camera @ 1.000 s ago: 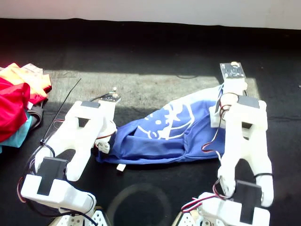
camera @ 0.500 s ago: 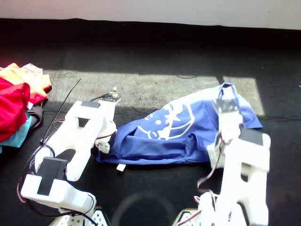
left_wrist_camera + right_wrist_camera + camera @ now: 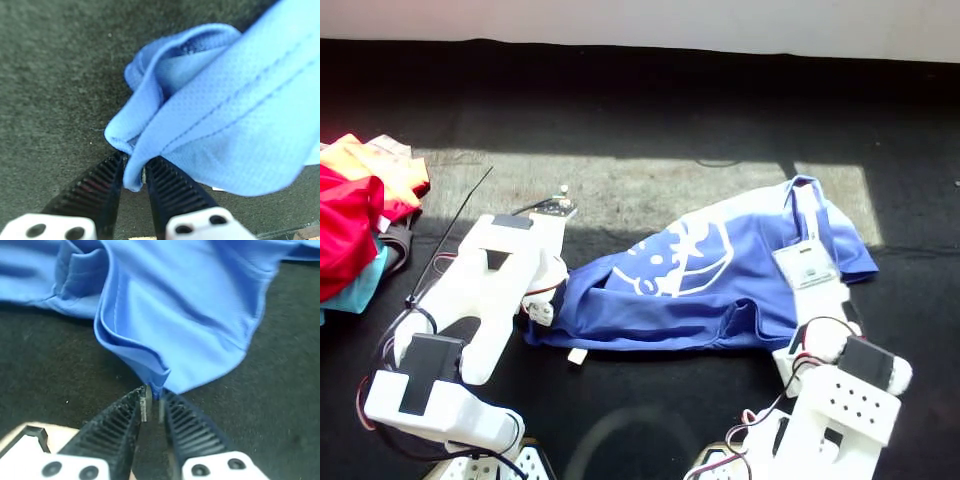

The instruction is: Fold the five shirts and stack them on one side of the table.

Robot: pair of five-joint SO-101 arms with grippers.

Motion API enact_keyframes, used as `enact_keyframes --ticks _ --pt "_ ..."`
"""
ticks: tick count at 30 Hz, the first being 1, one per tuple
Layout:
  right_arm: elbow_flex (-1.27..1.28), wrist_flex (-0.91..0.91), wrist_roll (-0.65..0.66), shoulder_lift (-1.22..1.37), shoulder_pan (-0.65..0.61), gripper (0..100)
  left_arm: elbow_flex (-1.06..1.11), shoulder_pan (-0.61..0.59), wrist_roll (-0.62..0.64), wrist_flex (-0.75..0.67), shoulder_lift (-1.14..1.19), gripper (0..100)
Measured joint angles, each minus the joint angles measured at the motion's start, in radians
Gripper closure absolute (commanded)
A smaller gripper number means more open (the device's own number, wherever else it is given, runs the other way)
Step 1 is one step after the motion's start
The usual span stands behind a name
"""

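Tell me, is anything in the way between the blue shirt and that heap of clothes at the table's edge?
Yes: the left arm stands between the blue shirt and the clothes heap, with its gripper shut on the shirt's end nearest that heap. A thin black wire also slants across that gap.

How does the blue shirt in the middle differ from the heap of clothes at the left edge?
The blue shirt lies spread out, with a white print; the heap is bunched, red, orange and teal. The left gripper and right gripper each pinch the blue shirt's edge; no gripper touches the heap. Neither is neatly folded.
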Motion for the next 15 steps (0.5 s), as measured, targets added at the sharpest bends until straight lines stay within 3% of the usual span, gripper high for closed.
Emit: enact_keyframes --ticks 9,15 --pt "-0.180 -0.117 -0.261 0.012 0.015 83.7 0.000 0.000 0.000 0.000 0.000 99" --pt "-0.204 -0.224 -0.319 0.325 -0.120 83.9 0.000 0.000 0.000 0.000 0.000 99"
